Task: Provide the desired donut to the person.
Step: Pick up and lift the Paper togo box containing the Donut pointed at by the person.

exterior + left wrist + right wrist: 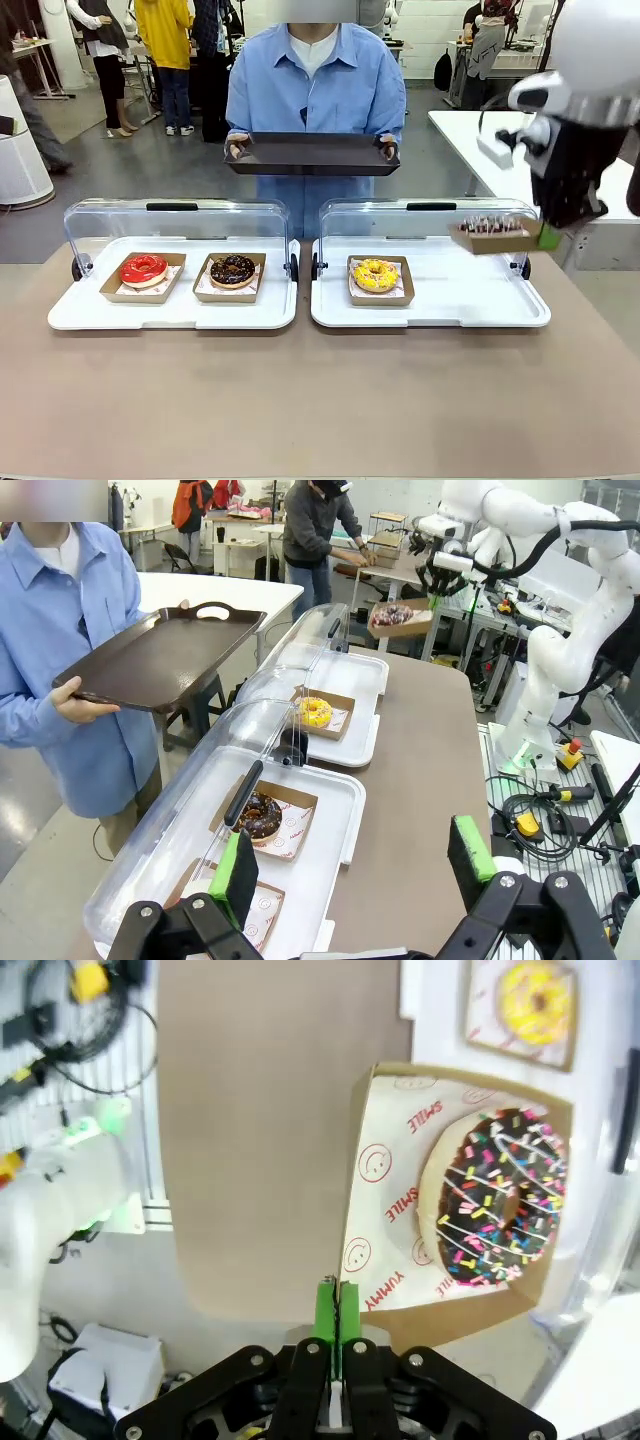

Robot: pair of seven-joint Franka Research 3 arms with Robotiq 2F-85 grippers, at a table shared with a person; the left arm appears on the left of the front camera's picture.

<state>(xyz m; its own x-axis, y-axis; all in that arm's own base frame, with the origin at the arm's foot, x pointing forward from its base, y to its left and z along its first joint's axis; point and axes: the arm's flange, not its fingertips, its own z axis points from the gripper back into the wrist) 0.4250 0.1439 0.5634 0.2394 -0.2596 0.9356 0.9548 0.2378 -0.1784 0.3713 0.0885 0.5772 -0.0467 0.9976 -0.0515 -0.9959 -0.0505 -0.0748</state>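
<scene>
The right gripper point(548, 236) pinches one edge of the brown cardboard tray point(485, 242) carrying a sprinkled chocolate donut point(490, 223) — held level above the white display tray point(470, 290), likely so nothing slides. The person point(316, 80) offers a dark serving tray point(311, 153) to receive it.

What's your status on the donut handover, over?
Right gripper shut on carton edge, sprinkle donut aboard, held above right display tray. Left gripper open, empty. Person holds black serving tray out at far side. Raised clear lid stands between.
</scene>
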